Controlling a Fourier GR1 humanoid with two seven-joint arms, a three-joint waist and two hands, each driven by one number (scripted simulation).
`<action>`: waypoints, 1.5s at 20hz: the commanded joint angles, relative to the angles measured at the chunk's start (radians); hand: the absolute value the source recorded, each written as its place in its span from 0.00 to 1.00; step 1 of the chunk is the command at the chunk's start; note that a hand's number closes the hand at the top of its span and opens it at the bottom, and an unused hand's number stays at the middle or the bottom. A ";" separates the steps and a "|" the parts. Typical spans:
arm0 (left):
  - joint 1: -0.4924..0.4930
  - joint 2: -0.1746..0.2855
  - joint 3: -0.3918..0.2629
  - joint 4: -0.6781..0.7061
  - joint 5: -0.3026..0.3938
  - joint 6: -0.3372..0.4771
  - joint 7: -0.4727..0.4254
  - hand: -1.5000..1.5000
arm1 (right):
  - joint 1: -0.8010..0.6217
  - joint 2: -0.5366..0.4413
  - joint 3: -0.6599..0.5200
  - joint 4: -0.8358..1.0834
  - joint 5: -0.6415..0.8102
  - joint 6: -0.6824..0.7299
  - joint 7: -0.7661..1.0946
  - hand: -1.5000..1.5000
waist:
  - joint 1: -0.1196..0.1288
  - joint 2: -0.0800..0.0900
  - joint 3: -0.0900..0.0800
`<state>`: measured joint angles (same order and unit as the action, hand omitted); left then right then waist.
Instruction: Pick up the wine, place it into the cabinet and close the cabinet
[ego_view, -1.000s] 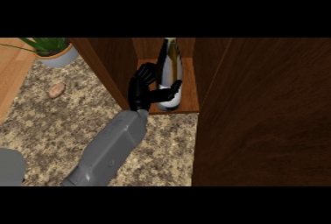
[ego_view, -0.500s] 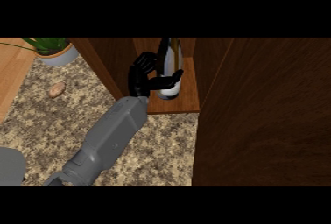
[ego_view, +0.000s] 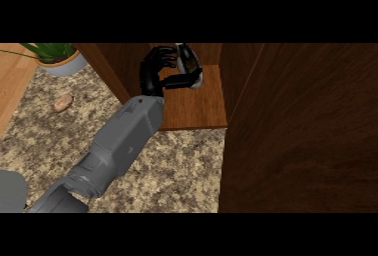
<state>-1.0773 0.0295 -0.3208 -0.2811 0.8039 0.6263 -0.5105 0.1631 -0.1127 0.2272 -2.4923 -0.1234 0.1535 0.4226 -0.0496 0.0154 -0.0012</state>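
The left hand (ego_view: 158, 70) had its fingers and thumb curled around the wine (ego_view: 187, 60). The dark bottle, pale lower down, was inside the open cabinet (ego_view: 193, 107).

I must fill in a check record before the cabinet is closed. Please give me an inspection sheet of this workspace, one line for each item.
Surface: speckled beige stone counter.
Job's things: dark glass wine bottle with white label, seemingly tilted, inside the brown wooden cabinet; dark wooden cabinet door stands open at the right.
Clutter: green plant in pale round pot at the counter's far left; small pinkish-brown object on the counter, kind unclear.
Hands: black left hand curled round the bottle; right hand not in view.
Cables: nothing seen.
Surroundings: light wooden surface left of the counter.
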 joint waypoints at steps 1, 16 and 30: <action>-0.074 0.033 -0.013 0.080 -0.050 0.058 -0.006 0.00 | 0.040 0.002 0.002 -0.114 -0.112 0.008 0.037 0.00 | -0.013 -0.001 0.002; -0.081 0.040 -0.008 0.200 -0.104 0.085 0.003 0.00 | 0.093 0.005 0.040 -0.212 -0.100 -0.003 0.096 0.00 | -0.015 -0.002 0.000; -0.061 0.033 0.028 0.117 -0.119 -0.116 -0.132 0.00 | 0.091 0.013 0.028 -0.175 -0.096 0.018 0.051 0.00 | 0.008 -0.006 0.000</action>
<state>-1.1549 0.0298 -0.3121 -0.1418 0.6809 0.5561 -0.5983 0.2257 -0.0909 0.2748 -2.5000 -0.1176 0.1867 0.3914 -0.0587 0.0165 -0.0004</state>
